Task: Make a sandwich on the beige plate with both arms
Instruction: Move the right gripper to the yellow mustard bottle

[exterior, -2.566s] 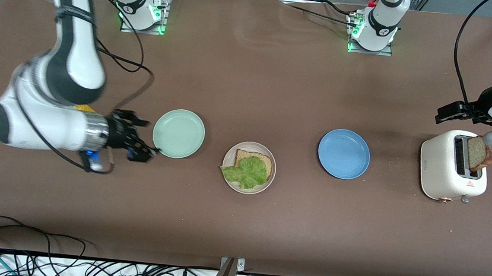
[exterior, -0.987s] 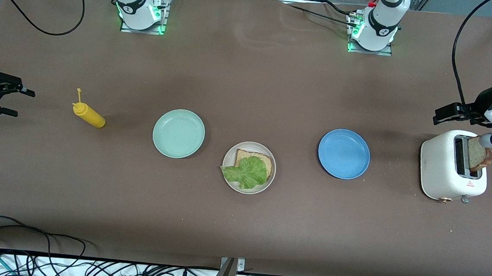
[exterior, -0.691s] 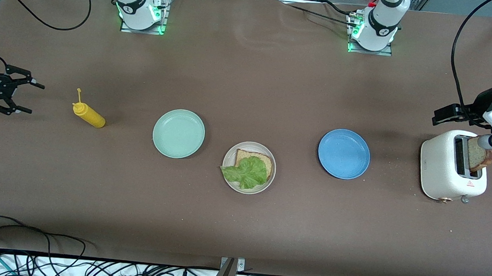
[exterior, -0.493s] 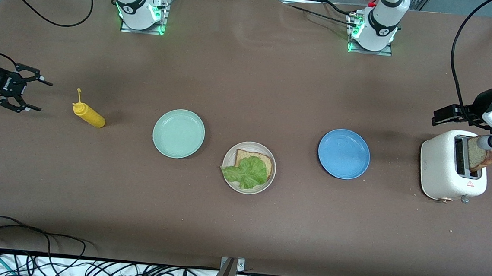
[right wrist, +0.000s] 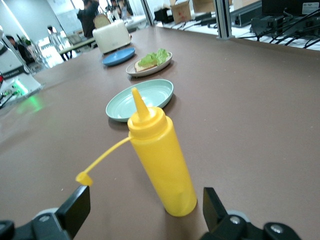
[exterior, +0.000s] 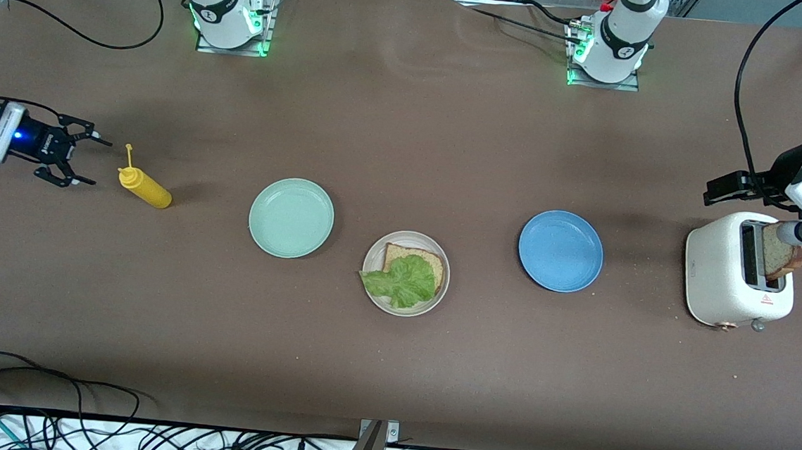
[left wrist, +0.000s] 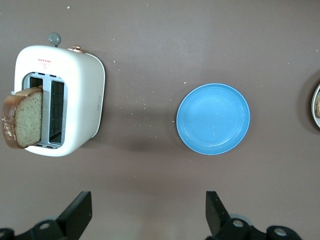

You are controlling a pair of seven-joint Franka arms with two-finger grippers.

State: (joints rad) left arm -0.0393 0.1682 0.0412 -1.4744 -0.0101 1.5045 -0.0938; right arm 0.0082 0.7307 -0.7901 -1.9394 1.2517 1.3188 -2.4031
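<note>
brown tabletop (exterior: 407, 134) carries the beige plate (exterior: 371, 292) at its middle, bread slice and lettuce leaf (exterior: 400, 281) on it. right gripper (exterior: 79, 159), jaws spread and empty, sits well apart beside the yellow squeeze bottle (exterior: 144, 189). left gripper (left wrist: 147, 212), spread and empty, is over the table near the toaster (exterior: 722, 276), also well apart.

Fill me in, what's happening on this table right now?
Sandwich half built: one bread slice with lettuce on the beige plate. The second slice sits in the toaster. The left gripper hangs open above the table between toaster and blue plate. The right gripper, open, is level with the yellow squeeze bottle, holding nothing.
</note>
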